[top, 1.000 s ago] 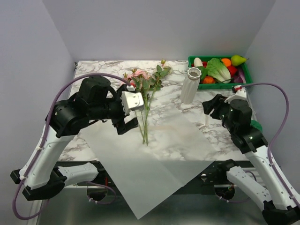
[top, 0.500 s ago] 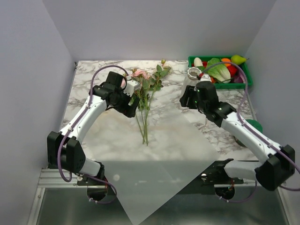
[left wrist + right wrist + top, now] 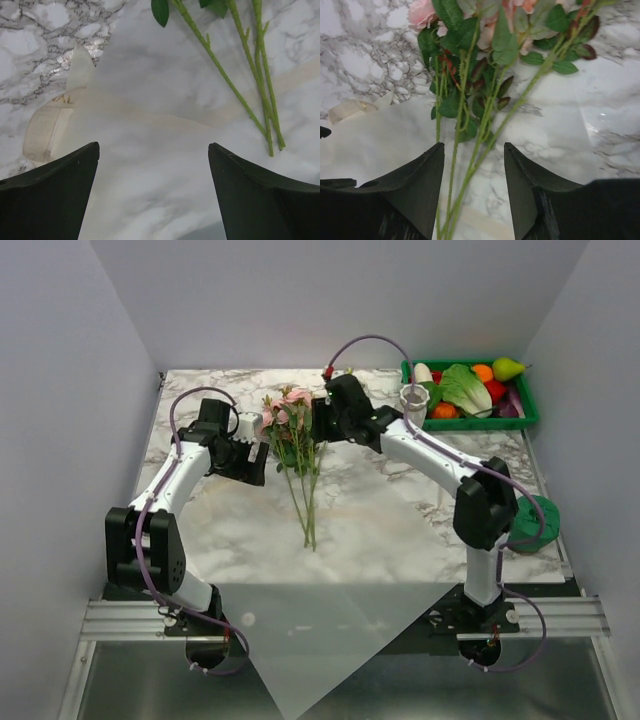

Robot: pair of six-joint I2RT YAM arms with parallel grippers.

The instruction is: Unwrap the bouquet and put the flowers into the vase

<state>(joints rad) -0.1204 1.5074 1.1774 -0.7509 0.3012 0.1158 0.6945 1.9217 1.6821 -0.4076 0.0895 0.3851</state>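
Flowers [image 3: 303, 480] loose, pink blooms, green stems. R fingers [image 3: 415, 190] open astride stems, came over from vase [image 3: 413, 400]; L fingers [image 3: 55, 195] open wide.

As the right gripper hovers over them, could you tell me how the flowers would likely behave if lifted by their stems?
The flowers have long, thin stems with blooms at one end, so they would probably sag there. The stems lie loose side by side, so one might slip from the grip. They look light.
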